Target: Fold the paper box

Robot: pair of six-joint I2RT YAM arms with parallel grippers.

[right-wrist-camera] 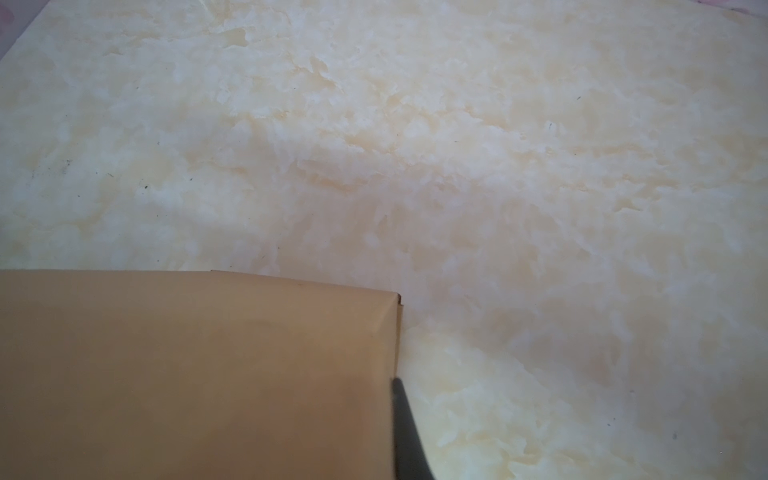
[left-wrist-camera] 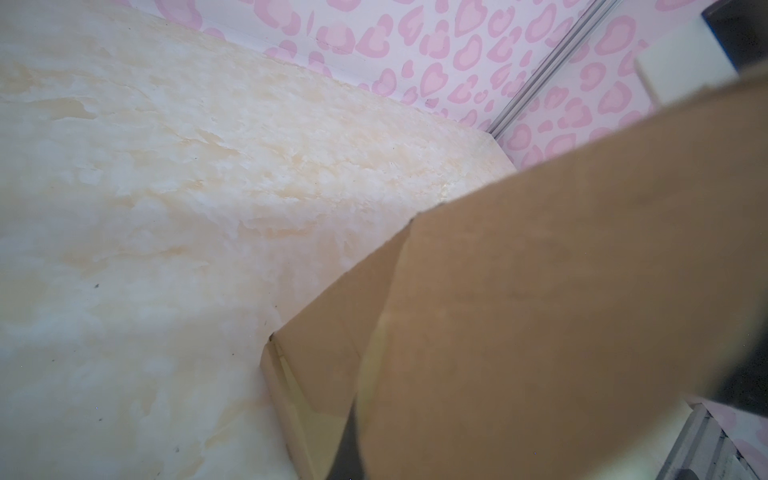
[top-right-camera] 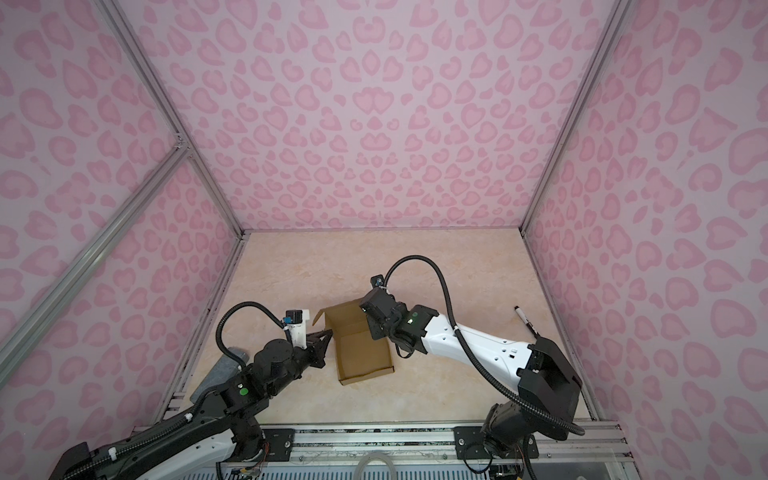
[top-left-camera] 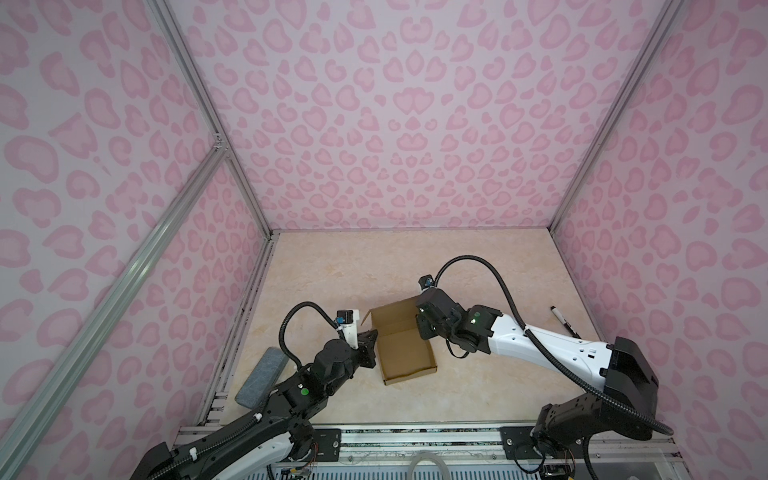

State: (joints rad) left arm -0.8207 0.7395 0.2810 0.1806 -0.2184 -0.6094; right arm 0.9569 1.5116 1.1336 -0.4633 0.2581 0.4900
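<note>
So, two grippers pinching a half-built box, and cardboard blocks most of what matters.

The box sits open-topped around the middle of the table, back flap standing up. The left gripper is closed tight on its left wall, and the right gripper is closed tight on the right wall. Blurry brown panel swamps much of the left wrist view and fills the lower left of the right one, with just one dark finger poking out beside the corner, so the actual pinch points are hidden. A grey block at the left edge is half behind the left arm. The right arm cuts off the end of a pen near the right wall. The far half of the table looks wide open.
</note>
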